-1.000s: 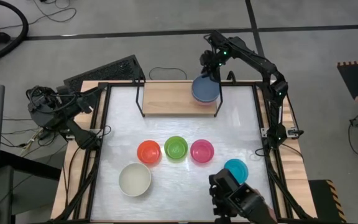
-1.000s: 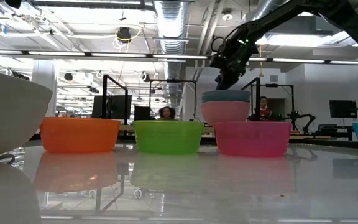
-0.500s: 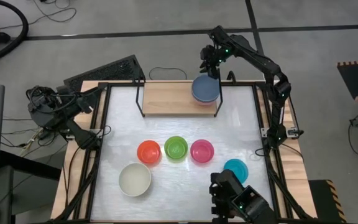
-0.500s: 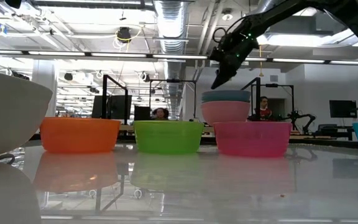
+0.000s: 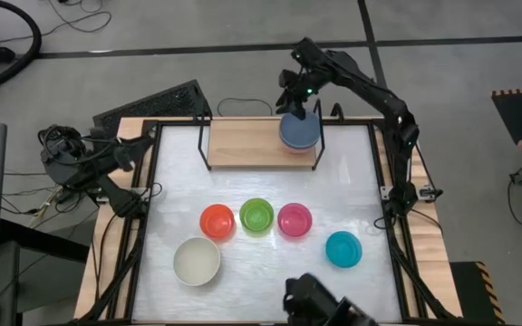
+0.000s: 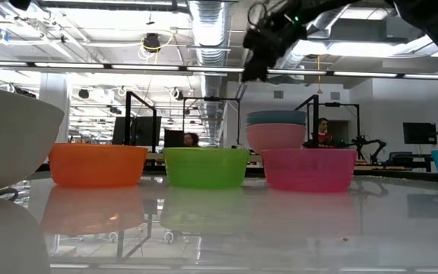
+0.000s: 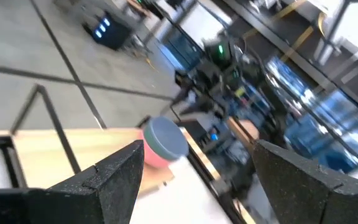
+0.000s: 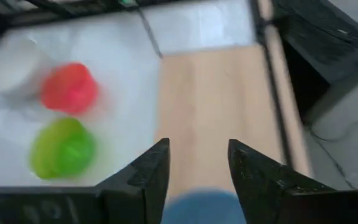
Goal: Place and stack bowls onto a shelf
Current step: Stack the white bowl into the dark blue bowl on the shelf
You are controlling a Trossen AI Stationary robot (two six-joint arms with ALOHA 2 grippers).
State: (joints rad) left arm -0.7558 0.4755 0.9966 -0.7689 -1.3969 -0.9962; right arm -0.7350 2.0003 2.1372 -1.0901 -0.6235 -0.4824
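The shelf (image 5: 243,142) stands at the table's far edge. At its right end a blue bowl (image 5: 299,132) sits nested in a pink bowl (image 6: 276,138). My right gripper (image 5: 288,94) hangs open above and a little left of that stack (image 6: 277,118), touching nothing. On the table stand a red-orange bowl (image 5: 217,221), a lime green bowl (image 5: 256,215), a magenta bowl (image 5: 294,220), a teal bowl (image 5: 343,249) and a cream-white bowl (image 5: 197,261). My left gripper (image 7: 197,180) waits open by the table's left edge.
The shelf's left and middle parts (image 8: 219,106) are bare wood between its black wire end loops (image 5: 206,136). A dark device (image 5: 320,308) shows at the table's near edge. White tabletop (image 5: 243,186) lies free between the shelf and the row of small bowls.
My right gripper has risen from just over the blue bowl's rim and gone a little toward the table's left edge, rolling as it went. The blue bowl has stayed nested in the pink one on the shelf.
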